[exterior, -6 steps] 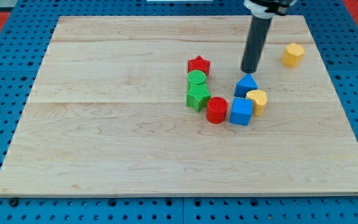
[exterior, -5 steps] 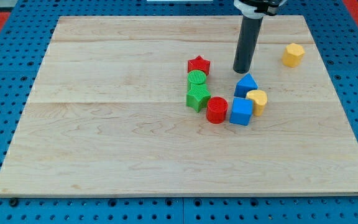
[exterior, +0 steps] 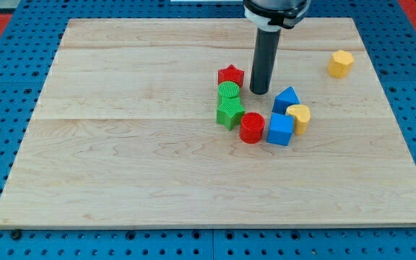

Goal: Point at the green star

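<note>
My tip (exterior: 258,92) rested on the table (exterior: 121,166), between the red star (exterior: 230,75) and the blue block (exterior: 286,99); there was no hand, only a bare rod holding nothing; the green star (exterior: 230,113) sat below the green cylinder (exterior: 228,91), down-left of my tip.

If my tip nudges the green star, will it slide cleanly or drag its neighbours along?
The green star looks small and rigid with a flat base, so it probably slides rather than rolls. It seems to touch the green cylinder, which would likely move too. My tip sits up-right of it.
</note>
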Robot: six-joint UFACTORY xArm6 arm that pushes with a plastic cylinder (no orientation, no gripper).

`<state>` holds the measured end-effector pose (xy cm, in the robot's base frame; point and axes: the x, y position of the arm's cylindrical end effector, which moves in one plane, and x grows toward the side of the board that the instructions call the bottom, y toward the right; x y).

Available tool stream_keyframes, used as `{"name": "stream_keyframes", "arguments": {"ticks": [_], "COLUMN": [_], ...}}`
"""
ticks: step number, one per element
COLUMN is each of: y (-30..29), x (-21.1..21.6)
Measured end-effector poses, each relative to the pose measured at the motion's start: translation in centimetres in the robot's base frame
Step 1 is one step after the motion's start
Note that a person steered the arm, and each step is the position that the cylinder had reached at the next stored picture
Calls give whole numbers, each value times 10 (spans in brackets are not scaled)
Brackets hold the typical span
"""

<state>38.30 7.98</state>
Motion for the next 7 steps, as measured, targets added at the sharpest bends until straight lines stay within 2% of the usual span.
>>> {"name": "stream_keyframes", "arguments": {"ticks": [7], "y": [-12], "x": [32]}}
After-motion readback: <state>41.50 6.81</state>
